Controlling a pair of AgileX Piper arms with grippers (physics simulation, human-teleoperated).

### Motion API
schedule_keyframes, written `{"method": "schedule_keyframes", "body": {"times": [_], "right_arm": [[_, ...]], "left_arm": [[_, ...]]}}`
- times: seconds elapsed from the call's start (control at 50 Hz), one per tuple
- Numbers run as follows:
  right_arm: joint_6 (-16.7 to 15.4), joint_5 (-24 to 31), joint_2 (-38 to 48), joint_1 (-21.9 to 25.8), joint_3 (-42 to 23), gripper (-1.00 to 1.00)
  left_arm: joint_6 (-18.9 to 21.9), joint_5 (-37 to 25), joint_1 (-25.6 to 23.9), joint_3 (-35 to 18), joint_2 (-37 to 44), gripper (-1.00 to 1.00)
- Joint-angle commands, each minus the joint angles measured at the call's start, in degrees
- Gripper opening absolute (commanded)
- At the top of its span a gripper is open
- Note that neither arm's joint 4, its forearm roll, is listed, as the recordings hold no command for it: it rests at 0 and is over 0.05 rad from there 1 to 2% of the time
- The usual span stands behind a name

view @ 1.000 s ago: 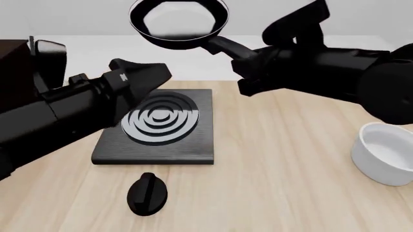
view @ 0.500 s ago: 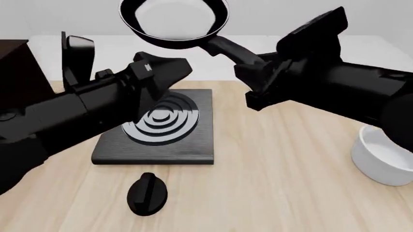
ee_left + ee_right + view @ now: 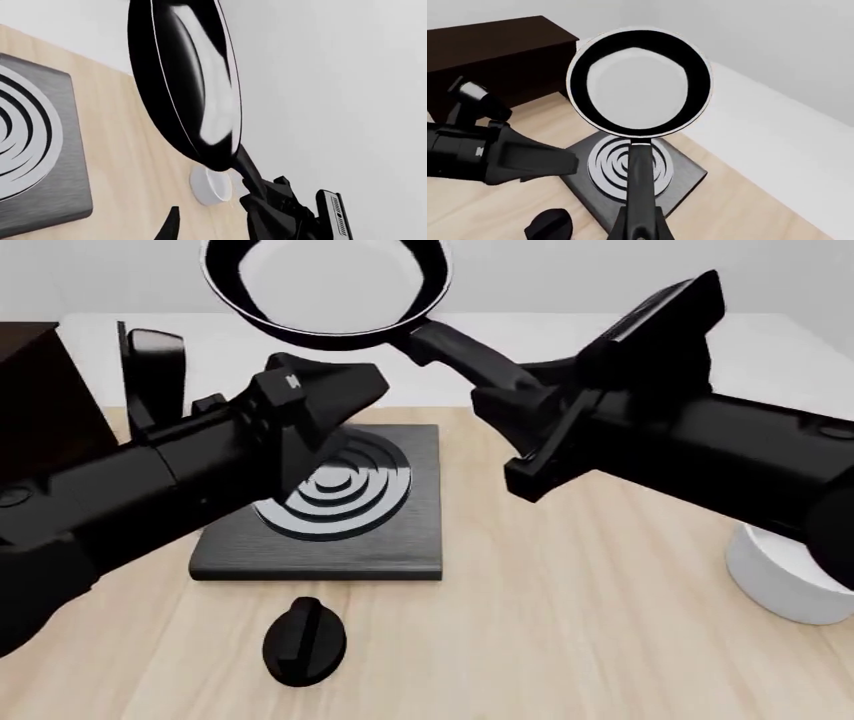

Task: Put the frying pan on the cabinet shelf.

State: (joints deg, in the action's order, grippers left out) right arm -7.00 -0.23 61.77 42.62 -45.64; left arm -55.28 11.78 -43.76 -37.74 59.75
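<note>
Your right hand (image 3: 514, 400) is clamped on the handle of the frying pan (image 3: 324, 285), holding it in the air above the far edge of the stove plate (image 3: 327, 500), well off the surface (image 3: 574, 620). Your left hand (image 3: 227, 365) stands with its fingers spread wide, holding nothing, just below and beside the pan. The cabinet (image 3: 494, 55) stands at the left.

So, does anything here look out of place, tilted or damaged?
Nothing looks damaged or spilled. The small black frying pan is in the air above the black square stove plate, held by its long handle in the right gripper. The white bowl stands upright.
</note>
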Motion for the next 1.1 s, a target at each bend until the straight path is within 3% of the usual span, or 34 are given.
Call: {"method": "schedule_keyframes", "body": {"times": [0.02, 1.1], "right_arm": [[0.8, -0.5, -0.2, 2.0, -1.0, -1.00], [2.2, -1.2, -0.1, 7.9, 0.0, -1.00]], "left_arm": [[-1.3, -0.3, 1.3, -0.6, -1.0, 1.00], [-1.6, 2.4, -0.1, -0.5, 2.1, 1.00]]}}
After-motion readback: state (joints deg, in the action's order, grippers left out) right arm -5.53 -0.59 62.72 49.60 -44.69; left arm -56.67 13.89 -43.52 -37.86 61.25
